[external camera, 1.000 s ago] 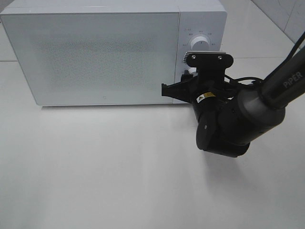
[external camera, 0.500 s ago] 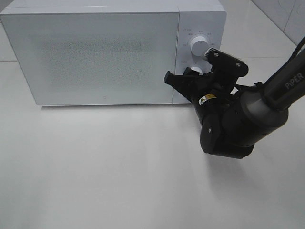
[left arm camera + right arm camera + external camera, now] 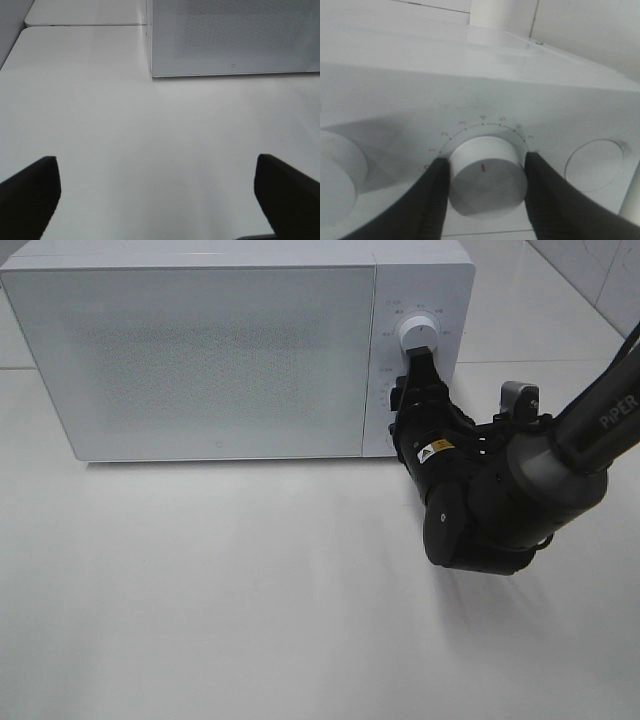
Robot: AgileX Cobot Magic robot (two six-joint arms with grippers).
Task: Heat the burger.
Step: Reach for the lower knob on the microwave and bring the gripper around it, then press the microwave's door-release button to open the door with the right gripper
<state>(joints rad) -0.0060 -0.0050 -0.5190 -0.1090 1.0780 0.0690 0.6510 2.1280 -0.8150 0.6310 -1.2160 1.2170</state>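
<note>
1. Well, my right gripper [image 3: 487,167] had its two fingers [image 3: 432,200] pinched on the lower dial [image 3: 488,182] of the microwave [image 3: 250,252], one pad pressed to each side of it.
2. The dial sat squarely between my fingertips, its red mark [image 3: 482,167] facing my wrist camera and a ring of small marks arcing around it on the panel.
3. The upper dial [image 3: 417,332] stood free just beside my grip. From the high camera one finger reached up to its lower edge, and my gripper hid the lower dial there.
4. On the other side of the held dial lay a round button [image 3: 594,165], untouched.
5. The microwave's door [image 3: 200,360] was closed, and I could not tell through it where the burger was.
6. My left gripper [image 3: 157,200] hung with its fingers spread wide, holding nothing, over the bare table [image 3: 150,125], well apart from the microwave's front corner.
7. Compared with a second earlier, my right wrist had rolled roughly a quarter turn. A finger that had pointed sideways across the door now pointed up the control panel.
8. The camera bracket [image 3: 518,395], which had sat just under the upper dial, had swung round to the outer side of my wrist.
9. The microwave had not shifted on the table.
</note>
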